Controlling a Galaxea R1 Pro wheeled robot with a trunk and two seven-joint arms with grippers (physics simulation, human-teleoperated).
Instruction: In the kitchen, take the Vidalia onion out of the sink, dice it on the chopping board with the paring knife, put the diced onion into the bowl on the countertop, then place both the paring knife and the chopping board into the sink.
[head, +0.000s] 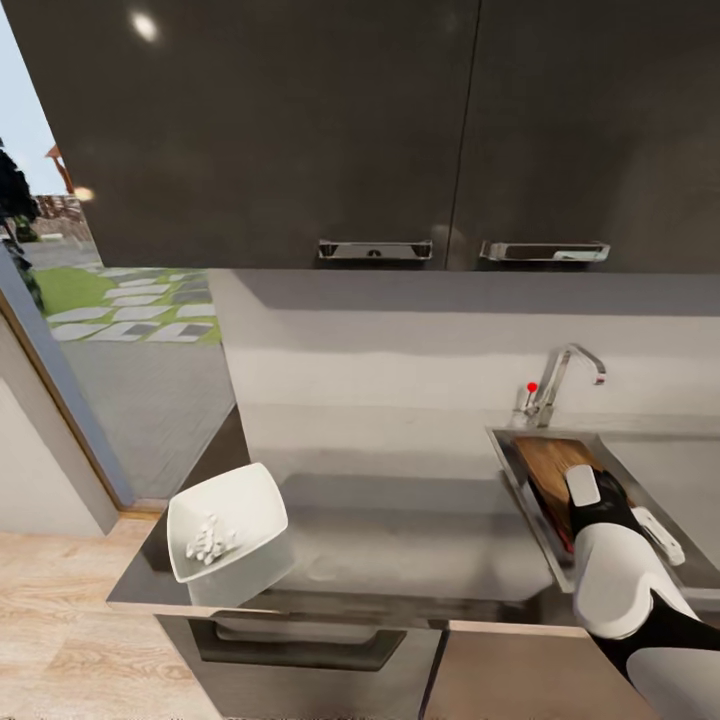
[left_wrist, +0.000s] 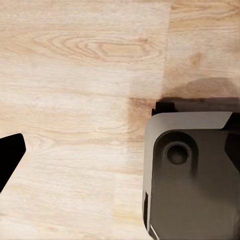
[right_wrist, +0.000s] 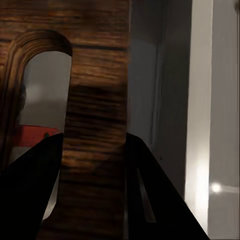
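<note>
Grey countertop (head: 400, 540) is stretching ahead, bowl (head: 228, 520) sitting far left with diced onion (head: 208, 542) inside. We're clamping our right gripper (right_wrist: 95, 150) on the chopping board (head: 555, 462) (tilted, inside the sink (head: 520, 480)); left pincer's open and empty.

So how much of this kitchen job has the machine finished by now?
Nearly all, it seems. The white squarish bowl on the grey steel countertop already holds pale diced pieces. The brown wooden chopping board is tilted inside the steel sink, with the right gripper closed around its edge beside the handle slot. A red shape, probably the paring knife's handle, shows through that slot. Left: open and empty.
</note>
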